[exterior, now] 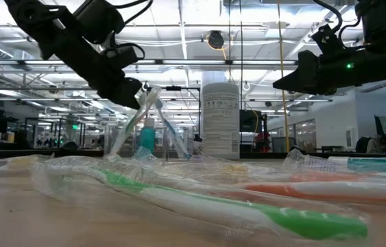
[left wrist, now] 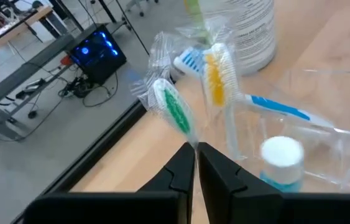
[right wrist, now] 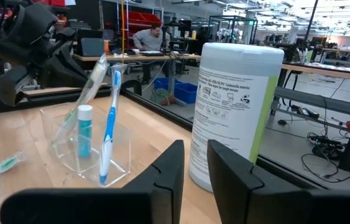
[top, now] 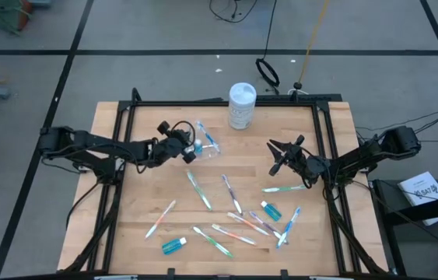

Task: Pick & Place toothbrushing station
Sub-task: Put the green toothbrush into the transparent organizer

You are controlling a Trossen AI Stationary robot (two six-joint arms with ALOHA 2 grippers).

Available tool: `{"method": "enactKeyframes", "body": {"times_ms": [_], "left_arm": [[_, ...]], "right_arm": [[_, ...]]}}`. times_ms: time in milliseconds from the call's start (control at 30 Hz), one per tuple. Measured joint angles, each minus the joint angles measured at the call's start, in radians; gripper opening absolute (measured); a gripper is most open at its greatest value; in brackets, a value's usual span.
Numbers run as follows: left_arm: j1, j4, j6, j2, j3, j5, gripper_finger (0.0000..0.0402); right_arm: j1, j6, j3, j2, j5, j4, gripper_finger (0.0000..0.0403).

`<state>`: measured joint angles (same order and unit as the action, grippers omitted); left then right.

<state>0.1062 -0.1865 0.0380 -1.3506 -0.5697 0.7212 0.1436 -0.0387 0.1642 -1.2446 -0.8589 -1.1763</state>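
Observation:
The clear plastic cup stands at the table's far middle. In it are a blue toothbrush and a teal toothpaste tube; an orange-bristled brush shows above it. My left gripper is right beside the cup, on its left, shut on a wrapped green-bristled toothbrush that leans into the cup. My right gripper hovers open to the cup's right, with nothing between its fingers. My left gripper pinches the wrapped green toothbrush just below its bristle head, between its two fingertips. The fingers slant down from the table's left side. The brush is tilted, head up, and its handle runs down into the cup.
A tall white canister stands just beyond the cup at the far edge. Several wrapped toothbrushes and two teal tubes lie scattered over the near half of the table. A person sits in the room behind.

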Motion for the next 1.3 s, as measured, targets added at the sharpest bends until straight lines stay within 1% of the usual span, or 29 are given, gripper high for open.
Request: {"method": "enactKeyframes", "body": {"times_ms": [367, 433, 500, 733, 867, 967, 1200, 1300], "left_arm": [[0.002, 0.033, -0.001, 0.001, 0.0, 0.011, 0.0027], [0.003, 0.034, -0.01, 0.001, 0.0, 0.011, 0.0033], [0.006, 0.032, -0.01, 0.001, 0.0, 0.011, 0.0046], [0.003, 0.027, -0.07, 0.004, 0.0, 0.012, 0.0117], [-0.02, 0.039, -0.078, 0.046, -0.018, 0.02, 0.0146], [-0.052, 0.042, -0.081, 0.106, -0.038, 0.019, 0.0158], [-0.138, 0.045, -0.088, 0.244, -0.058, 0.012, 0.0161], [-0.166, 0.049, -0.088, 0.284, -0.058, 0.011, 0.0161]], "right_arm": [[0.0, 0.0, 0.0, 0.0, 0.0, 0.0, 0.0061], [0.0, 0.0, 0.0, 0.0, 0.0, 0.0, 0.0061], [0.0, 0.0, 0.0, 0.0, 0.0, 0.0, 0.0061], [0.0, -0.001, 0.0, 0.0, 0.0, -0.001, 0.0061], [0.0, -0.002, 0.0, 0.0, 0.0, -0.001, 0.0061], [0.0, -0.003, 0.0, 0.0, 0.0, -0.001, 0.0061], [-0.013, 0.0, 0.0, 0.0, 0.0, -0.023, 0.0061], [-0.03, 0.002, 0.0, 0.0, 0.004, -0.033, 0.0061]]}}
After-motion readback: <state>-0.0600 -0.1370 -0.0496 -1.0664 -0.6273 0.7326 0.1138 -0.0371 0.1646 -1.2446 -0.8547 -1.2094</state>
